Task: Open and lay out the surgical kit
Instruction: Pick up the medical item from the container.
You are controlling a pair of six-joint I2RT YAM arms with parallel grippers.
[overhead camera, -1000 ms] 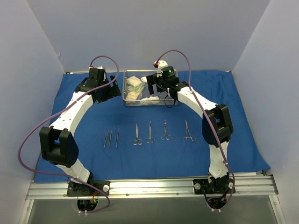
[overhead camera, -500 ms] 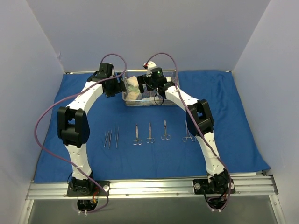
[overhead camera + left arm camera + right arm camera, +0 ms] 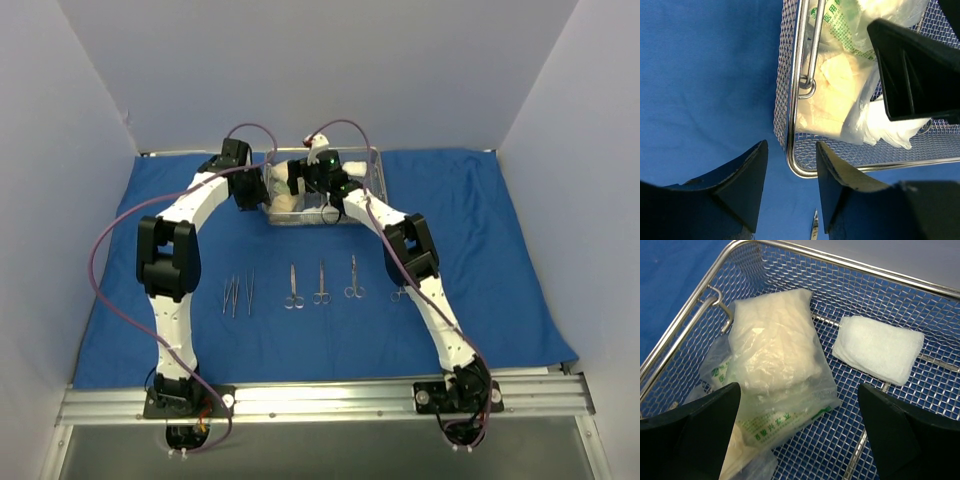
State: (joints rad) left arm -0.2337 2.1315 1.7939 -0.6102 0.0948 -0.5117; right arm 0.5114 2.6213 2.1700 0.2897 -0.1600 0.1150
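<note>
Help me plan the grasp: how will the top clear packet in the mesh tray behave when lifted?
The clear packet looks soft and crinkled, so it will probably sag and deform. Its glossy film may slip when pinched. It overlaps a printed packet beneath, which might drag along.

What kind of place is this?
Probably a robot test booth, not a hospital: plain white walls, robot arms bolted to a metal rail, surgical tools laid on a blue cloth.
</note>
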